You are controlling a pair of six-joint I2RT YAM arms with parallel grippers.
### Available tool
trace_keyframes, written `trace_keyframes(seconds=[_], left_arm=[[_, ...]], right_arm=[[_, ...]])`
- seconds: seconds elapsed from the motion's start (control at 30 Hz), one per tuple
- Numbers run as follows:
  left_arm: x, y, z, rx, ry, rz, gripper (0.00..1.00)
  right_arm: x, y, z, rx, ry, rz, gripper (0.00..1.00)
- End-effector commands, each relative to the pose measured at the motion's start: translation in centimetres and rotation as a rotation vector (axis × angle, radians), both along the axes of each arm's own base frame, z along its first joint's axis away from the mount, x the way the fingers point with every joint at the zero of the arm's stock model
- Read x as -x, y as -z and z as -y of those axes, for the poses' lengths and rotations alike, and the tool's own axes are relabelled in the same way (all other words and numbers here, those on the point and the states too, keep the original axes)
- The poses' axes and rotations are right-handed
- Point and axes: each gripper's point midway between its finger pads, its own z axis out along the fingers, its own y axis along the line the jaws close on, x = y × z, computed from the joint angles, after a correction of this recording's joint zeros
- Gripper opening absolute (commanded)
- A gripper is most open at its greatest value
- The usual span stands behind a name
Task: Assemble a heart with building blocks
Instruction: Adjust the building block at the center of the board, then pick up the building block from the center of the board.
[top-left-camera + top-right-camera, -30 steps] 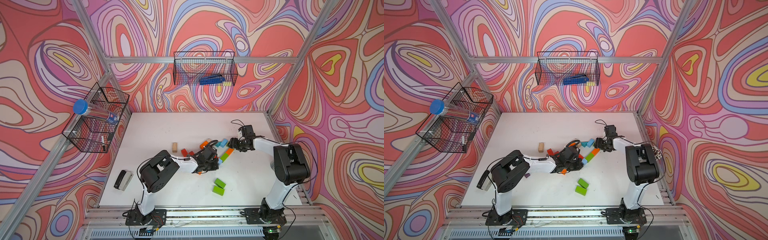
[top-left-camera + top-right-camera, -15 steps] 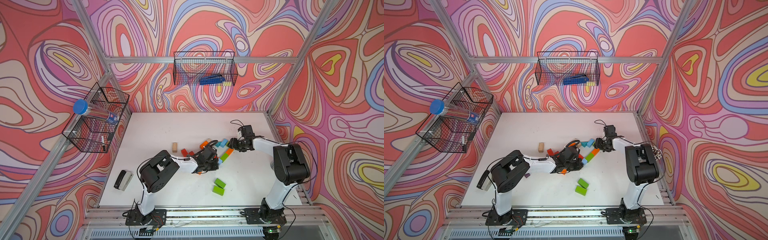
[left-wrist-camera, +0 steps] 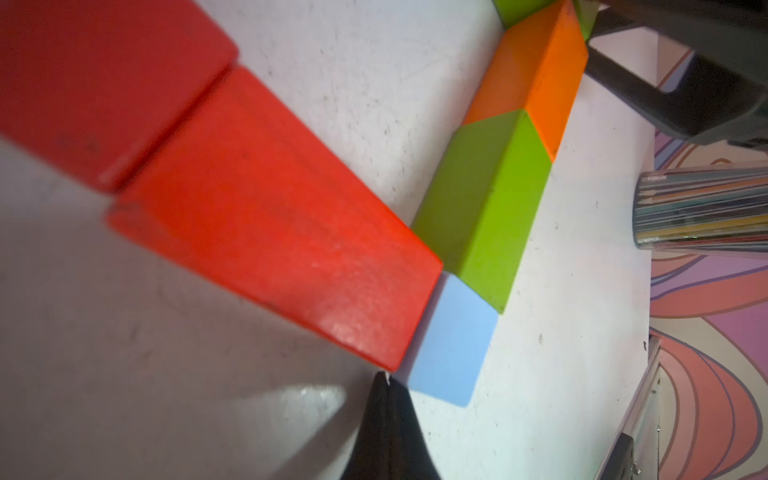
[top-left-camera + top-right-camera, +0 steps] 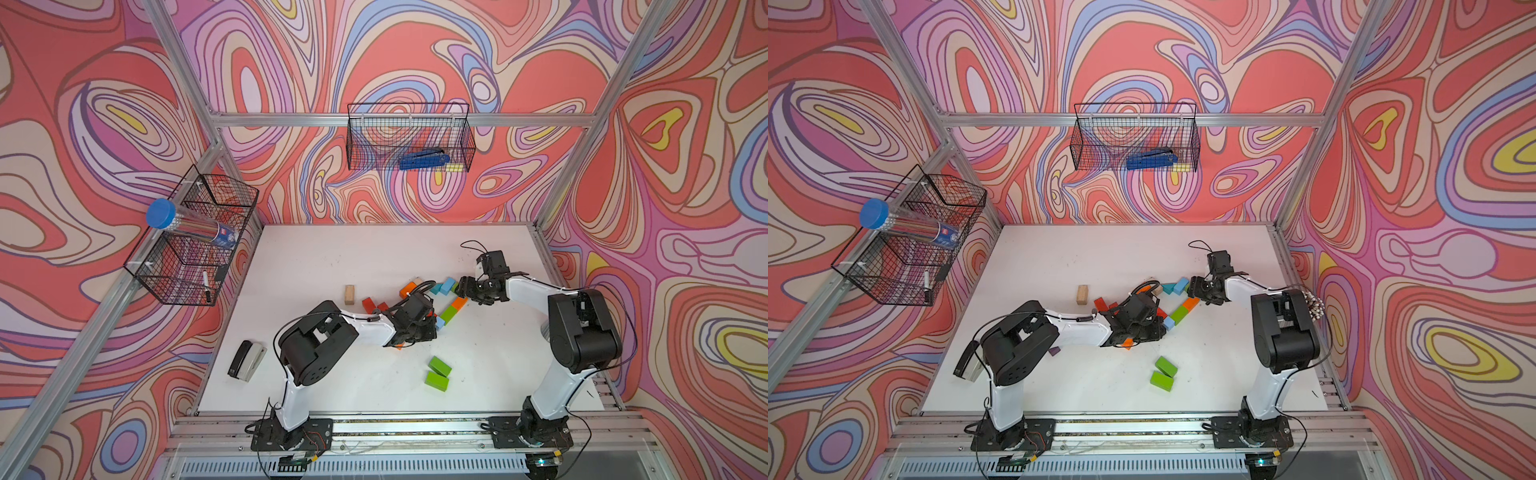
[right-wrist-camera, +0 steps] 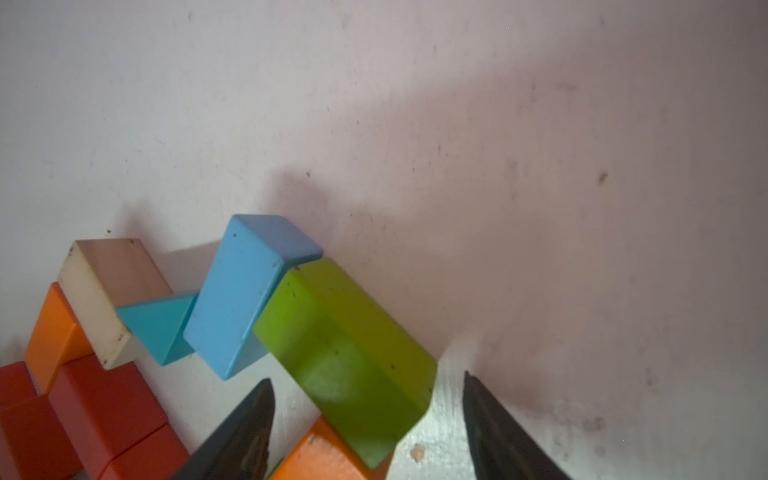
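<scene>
The building blocks lie in a bent chain mid-table. My left gripper [image 3: 384, 386] is shut and empty. Its tip rests at the corner where a red brick [image 3: 270, 232] meets a light blue block [image 3: 451, 345], beside a green brick [image 3: 486, 208] and an orange brick [image 3: 536, 75] set end to end. My right gripper [image 5: 368, 378] is open, a finger on each side of another green brick's [image 5: 345, 340] end without touching it. That brick abuts a light blue brick [image 5: 237, 291], with a teal wedge [image 5: 158, 324] and a plain wood brick [image 5: 104, 291] beyond that. In both top views the left gripper [image 4: 432, 324] and right gripper [image 4: 461, 288] hang over this chain.
Two loose green bricks [image 4: 438, 373] lie nearer the front, and a lone plain wood block [image 4: 350, 294] sits to the left. A black-and-grey stapler [image 4: 246, 360] lies at the front left. A purple cube [image 4: 1054, 351] shows under the left arm. Wire baskets [image 4: 409, 139] hang on the walls.
</scene>
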Motion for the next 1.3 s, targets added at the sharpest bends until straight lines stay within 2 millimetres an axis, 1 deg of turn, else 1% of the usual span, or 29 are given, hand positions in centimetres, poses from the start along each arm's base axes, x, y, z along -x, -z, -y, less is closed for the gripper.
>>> trace_keyframes(seconds=[0.0,0.17,0.33,0.43,0.5,0.6,0.73,0.77,0.83,0.9,1.0,1.13,1.2,1.27], left_arm=[[0.7,-0.1,-1.7,-0.065,-0.011,0.004,0.00],[0.9,-2.5,-2.4,-0.070,0.024,0.064,0.00],[1.3,-6.3,-3.6,-0.092,0.094,0.160,0.08],[1.3,-8.6,-5.1,-0.121,0.124,0.198,0.18],[1.2,-9.5,-6.9,-0.147,0.123,0.187,0.29],[0.9,-9.9,-10.6,-0.221,0.081,0.139,0.36],[0.8,-10.2,-14.9,-0.318,0.026,0.097,0.44],[0.8,-10.1,-15.8,-0.338,0.016,0.077,0.48],[0.9,-9.9,-16.8,-0.363,-0.002,0.045,0.53],[1.0,-9.7,-17.1,-0.377,-0.009,0.028,0.54],[0.9,-9.2,-16.6,-0.373,0.003,0.014,0.58],[0.0,-8.1,-16.1,-0.394,0.011,-0.011,0.61],[-0.3,-7.7,-15.9,-0.400,0.010,-0.025,0.63],[-0.4,-7.5,-15.8,-0.399,0.014,-0.027,0.67]], right_arm=[[-0.5,-3.0,0.0,0.017,-0.021,0.076,0.78],[0.1,-5.6,-0.7,-0.018,-0.053,0.125,0.80],[1.7,-7.8,-1.3,-0.042,-0.078,0.149,0.80],[3.1,-8.9,-2.0,-0.038,-0.110,0.164,0.79],[4.1,-9.6,-2.7,-0.035,-0.136,0.169,0.77],[5.7,-10.1,-4.1,-0.040,-0.178,0.175,0.76],[7.7,-10.5,-6.5,-0.053,-0.239,0.183,0.76],[8.1,-10.5,-7.0,-0.054,-0.250,0.182,0.76],[8.7,-10.5,-8.0,-0.061,-0.277,0.181,0.76],[9.3,-10.4,-9.0,-0.069,-0.312,0.183,0.76],[10.0,-10.3,-10.3,-0.085,-0.360,0.188,0.76],[11.0,-9.8,-11.9,-0.110,-0.414,0.175,0.75],[11.6,-9.6,-12.3,-0.100,-0.434,0.167,0.74],[12.2,-9.2,-12.7,-0.095,-0.452,0.154,0.73]])
